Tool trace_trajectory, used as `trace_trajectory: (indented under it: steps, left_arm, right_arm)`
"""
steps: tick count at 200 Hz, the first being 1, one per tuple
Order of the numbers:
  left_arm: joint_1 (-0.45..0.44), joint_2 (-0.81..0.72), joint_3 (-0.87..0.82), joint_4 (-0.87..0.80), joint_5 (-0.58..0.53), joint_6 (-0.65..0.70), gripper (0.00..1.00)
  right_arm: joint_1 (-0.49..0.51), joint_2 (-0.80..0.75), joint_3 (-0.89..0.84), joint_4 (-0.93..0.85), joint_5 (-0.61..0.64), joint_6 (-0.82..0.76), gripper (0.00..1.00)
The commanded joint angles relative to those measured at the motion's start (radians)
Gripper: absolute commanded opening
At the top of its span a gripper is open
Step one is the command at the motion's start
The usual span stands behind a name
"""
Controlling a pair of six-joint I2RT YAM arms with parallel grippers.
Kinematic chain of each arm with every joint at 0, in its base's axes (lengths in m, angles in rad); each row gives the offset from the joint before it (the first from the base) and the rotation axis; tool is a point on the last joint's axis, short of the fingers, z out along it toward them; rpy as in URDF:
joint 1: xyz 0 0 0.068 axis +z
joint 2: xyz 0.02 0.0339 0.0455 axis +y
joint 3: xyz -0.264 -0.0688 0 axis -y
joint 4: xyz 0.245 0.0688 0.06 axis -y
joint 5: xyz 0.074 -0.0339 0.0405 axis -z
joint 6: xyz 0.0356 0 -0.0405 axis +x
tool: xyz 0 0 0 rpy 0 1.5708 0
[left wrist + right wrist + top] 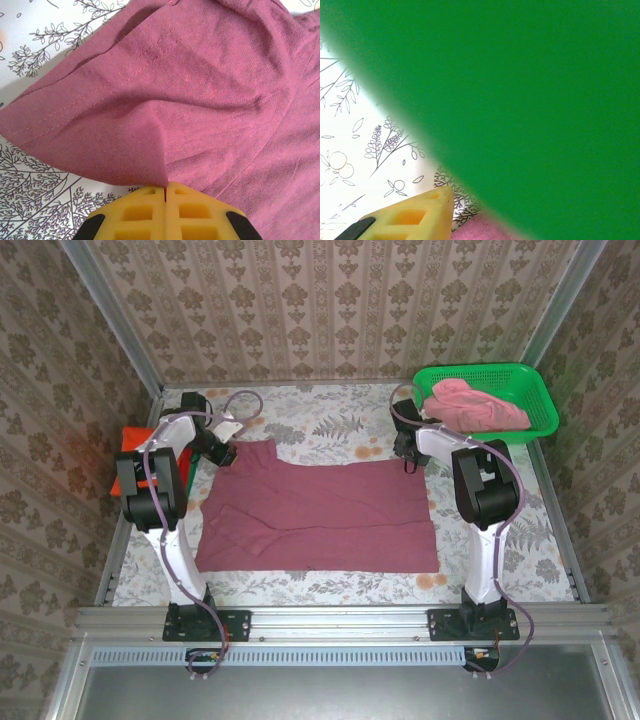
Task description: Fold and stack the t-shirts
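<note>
Soft maroon cloth t-shirt [315,515] lies flat on the floral desk [340,425], long side running left-right. The left fingers [142,212] are pinched shut on its far-left sleeve. Right fingers [405,217] sit near the far-right corner, and they're partly open.

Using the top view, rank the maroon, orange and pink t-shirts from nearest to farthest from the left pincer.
1. maroon t-shirt, pinched in the left pincer.
2. orange t-shirt, at the table's left edge.
3. pink t-shirt, in the green basket, far right.
</note>
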Motion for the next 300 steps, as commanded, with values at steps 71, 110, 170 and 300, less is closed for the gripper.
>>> trace_trajectory:
  steps: [71,110,170,300]
  left_arm:
    - [0.000,0.027,0.011,-0.025,0.036,0.022,0.00]
    - [0.000,0.022,0.015,-0.023,0.041,0.020,0.00]
    - [0.000,0.022,0.001,-0.012,0.040,0.021,0.00]
    - [-0.003,0.015,0.016,-0.030,0.067,0.008,0.00]
  right_arm:
    - [0.042,0.029,0.050,-0.115,0.057,-0.155,0.39]
    - [0.074,-0.063,0.002,-0.029,0.093,-0.169,0.43]
    - [0.171,-0.197,-0.182,0.008,0.090,-0.095,0.45]
    - [0.554,-0.515,-0.722,0.013,-0.032,0.117,0.43]
